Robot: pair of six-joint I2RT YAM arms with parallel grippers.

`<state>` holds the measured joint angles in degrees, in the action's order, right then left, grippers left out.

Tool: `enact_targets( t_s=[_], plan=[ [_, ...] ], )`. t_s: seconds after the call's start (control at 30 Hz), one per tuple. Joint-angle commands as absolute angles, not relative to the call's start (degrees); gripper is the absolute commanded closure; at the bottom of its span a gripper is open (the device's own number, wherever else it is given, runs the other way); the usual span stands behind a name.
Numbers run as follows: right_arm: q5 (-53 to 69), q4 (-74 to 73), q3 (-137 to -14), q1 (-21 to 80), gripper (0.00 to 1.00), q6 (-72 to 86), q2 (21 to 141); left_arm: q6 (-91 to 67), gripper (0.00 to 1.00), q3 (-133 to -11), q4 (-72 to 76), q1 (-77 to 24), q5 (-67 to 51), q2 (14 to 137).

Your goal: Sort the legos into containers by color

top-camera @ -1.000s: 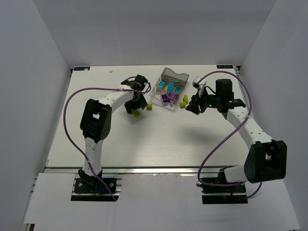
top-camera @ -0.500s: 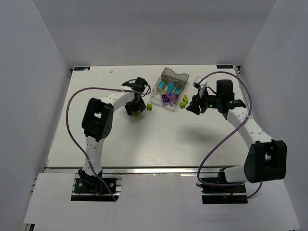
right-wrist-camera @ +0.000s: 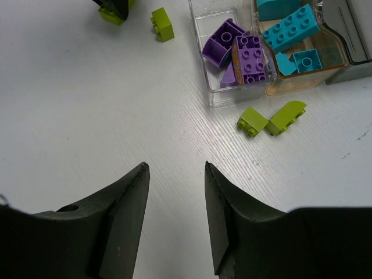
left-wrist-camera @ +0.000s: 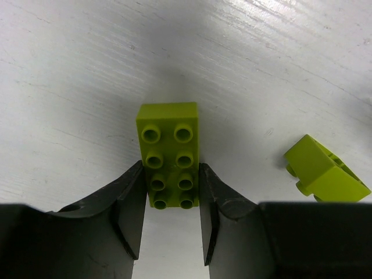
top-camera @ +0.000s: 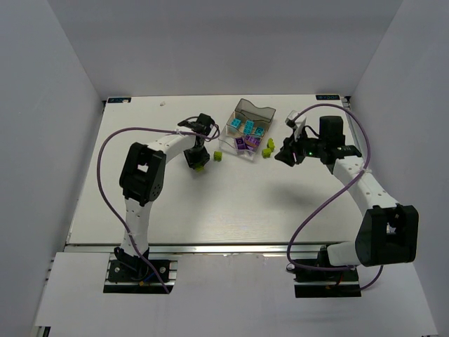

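My left gripper is shut on the near end of a lime green two-by-four lego, low over the table, left of the tray. A smaller lime lego lies just right of it. The clear three-part tray holds cyan legos in its middle compartment and purple legos in its near one. The smoky grey end looks empty. Two lime legos lie on the table by the tray's right side. My right gripper is open and empty, right of the tray.
White table with grey walls on three sides. The left arm's purple cable loops over the left half of the table. The right arm's cable arcs over the right front.
My left gripper has settled lower around the lime lego, which barely moved. My right gripper has drifted slightly to the right and stays open.
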<state>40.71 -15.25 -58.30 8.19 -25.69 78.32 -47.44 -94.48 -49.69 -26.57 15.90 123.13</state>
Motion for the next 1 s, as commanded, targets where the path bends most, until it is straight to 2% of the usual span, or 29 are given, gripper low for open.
enact_targets(
  t_s=[0.0,0.07,0.1,0.13,0.17,0.2,0.4,0.63,0.77,0.97],
  plan=[
    [41.84,-14.68,-59.15,7.04,0.52,-25.14,76.12,-47.37,0.85,-93.69,-48.34,-26.28,16.44,118.31],
    [42.36,-14.68,-59.50,5.98,0.58,-24.79,75.50,-45.89,0.89,-93.69,-46.25,-26.54,15.04,114.89],
    [42.62,-14.59,-59.76,5.54,0.66,-24.44,75.24,-44.83,0.92,-93.26,-44.75,-26.80,14.42,113.48],
    [42.80,-14.59,-60.29,5.10,0.84,-23.65,75.15,-42.56,0.92,-93.16,-43.26,-27.50,13.72,110.77],
    [43.06,-14.68,-60.55,4.23,0.95,-23.29,75.15,-41.32,0.97,-93.77,-40.63,-27.77,11.88,109.79],
    [43.33,-14.68,-60.82,3.78,1.00,-22.94,75.15,-40.61,0.97,-93.78,-39.91,-28.12,11.08,108.99],
    [43.42,-13.19,-61.44,0.62,1.00,-19.08,74.44,-38.05,0.97,-102.29,-34.55,-28.74,1.68,110.99],
    [43.51,-12.22,-60.12,-2.02,1.00,-17.40,73.83,-50.76,0.97,-114.69,-20.59,-28.83,-15.62,124.35],
    [43.51,-12.30,-60.03,-2.28,1.00,-17.23,73.48,-59.66,0.97,-116.02,-3.22,-28.83,-17.23,129.45],
    [43.42,-12.48,-60.38,-2.81,1.00,-17.40,73.39,-64.07,0.97,-126.20,1.32,-28.83,-13.81,138.95]
  ],
)
